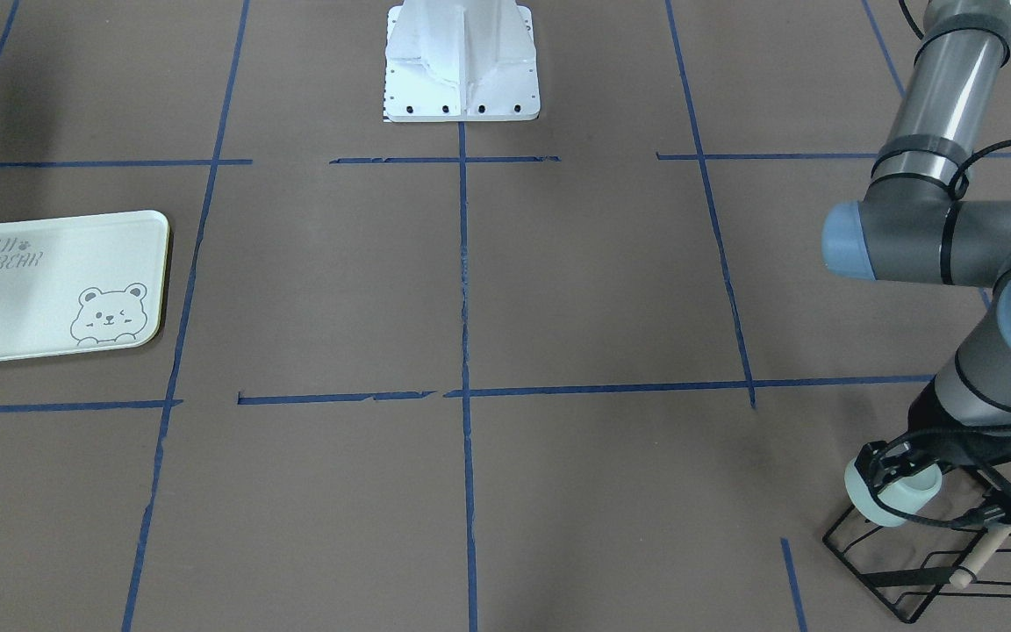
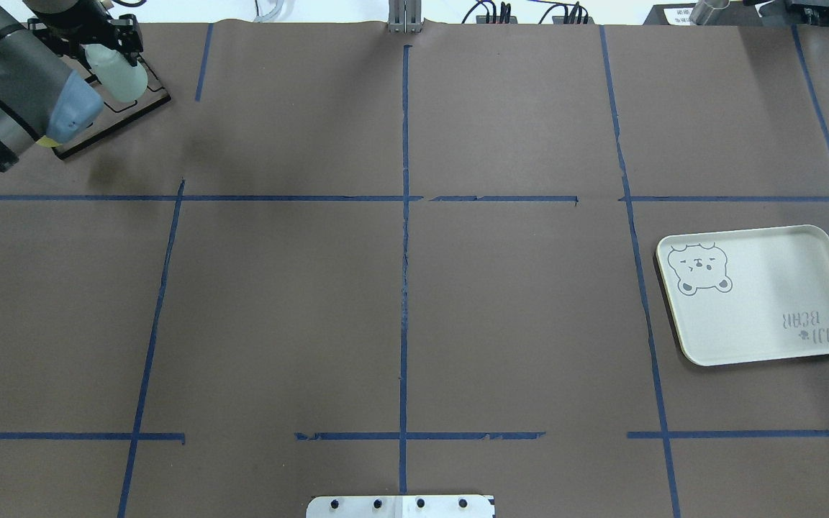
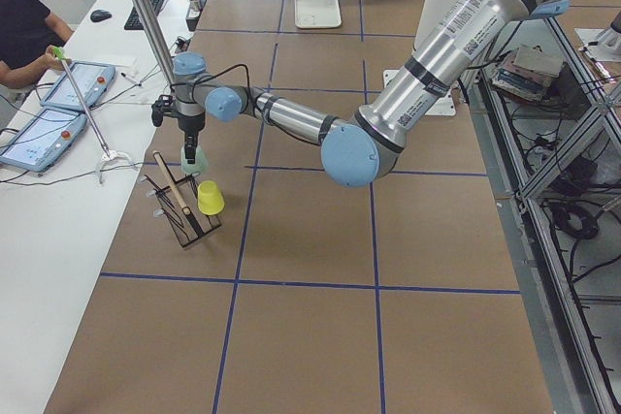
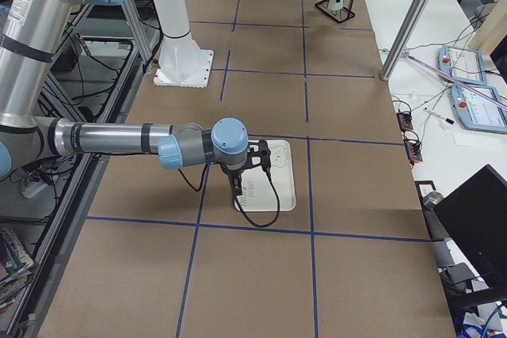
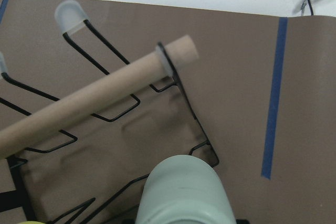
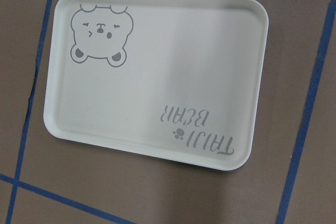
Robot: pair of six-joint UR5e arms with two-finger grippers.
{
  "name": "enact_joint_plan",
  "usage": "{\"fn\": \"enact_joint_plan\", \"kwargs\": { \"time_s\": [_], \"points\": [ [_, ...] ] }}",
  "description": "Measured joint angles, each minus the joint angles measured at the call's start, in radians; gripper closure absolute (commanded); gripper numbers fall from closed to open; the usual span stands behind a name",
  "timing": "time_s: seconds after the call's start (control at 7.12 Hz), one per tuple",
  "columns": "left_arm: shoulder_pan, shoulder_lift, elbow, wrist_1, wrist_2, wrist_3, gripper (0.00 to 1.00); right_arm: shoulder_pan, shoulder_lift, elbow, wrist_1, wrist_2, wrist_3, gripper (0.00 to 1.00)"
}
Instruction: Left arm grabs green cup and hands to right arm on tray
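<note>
My left gripper [image 1: 885, 474] is at the table's far left corner, over a black wire rack [image 1: 900, 581]. Its fingers sit on either side of the pale green cup [image 1: 899, 499] and look shut on it. The cup is tilted and held just above the rack wires. It also shows in the overhead view [image 2: 119, 73], the exterior left view [image 3: 192, 164] and the left wrist view [image 5: 184, 192]. The tray [image 2: 760, 309] lies flat on the table's right side with nothing on it. My right gripper [image 4: 237, 186] hangs over the tray [image 6: 157, 66]. I cannot tell whether it is open or shut.
A yellow cup [image 3: 211, 198] sits upside down on the rack beside the green cup. A wooden dowel [image 5: 94, 98] lies across the rack wires. The robot's white base plate [image 1: 462, 79] stands at the table's edge. An operator sits at the side bench [image 3: 19, 26].
</note>
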Motion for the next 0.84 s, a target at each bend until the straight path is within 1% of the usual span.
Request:
{"fn": "enact_joint_plan", "kwargs": {
  "time_s": [0.28,0.42,0.56,0.7,0.84],
  "points": [
    [-0.009,0.05,-0.245,0.175,0.001,0.004,0.95,-0.007,0.001,-0.002,0.0,0.008,0.003,0.0],
    [-0.01,0.056,-0.332,0.236,0.0,0.001,0.95,-0.016,0.005,-0.002,0.001,0.017,0.009,0.02],
    [-0.007,0.054,-0.383,0.26,-0.004,-0.019,0.95,-0.052,0.029,-0.001,0.003,0.043,0.049,0.02],
    [0.008,0.052,-0.409,0.259,-0.007,-0.077,0.94,-0.116,0.076,0.0,0.022,0.064,0.153,0.01],
    [0.049,0.052,-0.437,0.242,-0.01,-0.186,0.94,-0.22,0.144,0.0,0.104,0.037,0.369,0.0]
  ]
}}
